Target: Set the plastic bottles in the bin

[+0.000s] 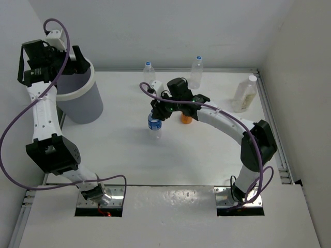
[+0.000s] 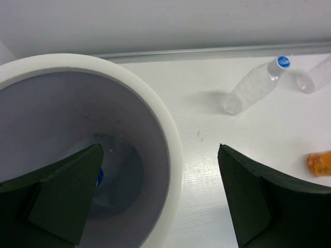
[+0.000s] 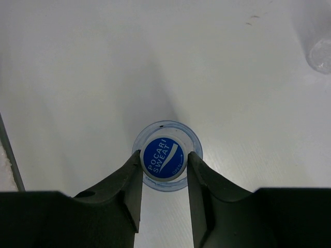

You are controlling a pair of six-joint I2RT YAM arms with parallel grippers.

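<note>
Well, right claw (image 3: 164, 161) clamps bottle cap (image 3: 163, 154); left claw (image 2: 160, 151) apart above bin (image 2: 77, 63), contents half-hidden.

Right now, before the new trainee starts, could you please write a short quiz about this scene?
1. True or false: the left gripper is open above the bin.
2. Choose one. The right gripper is shut on: A nothing; B the blue cap of an upright bottle; C the bin's rim.
3. What colour is the small bottle partly hidden behind the right arm?

Key: 1 true. 2 B. 3 orange.
</note>
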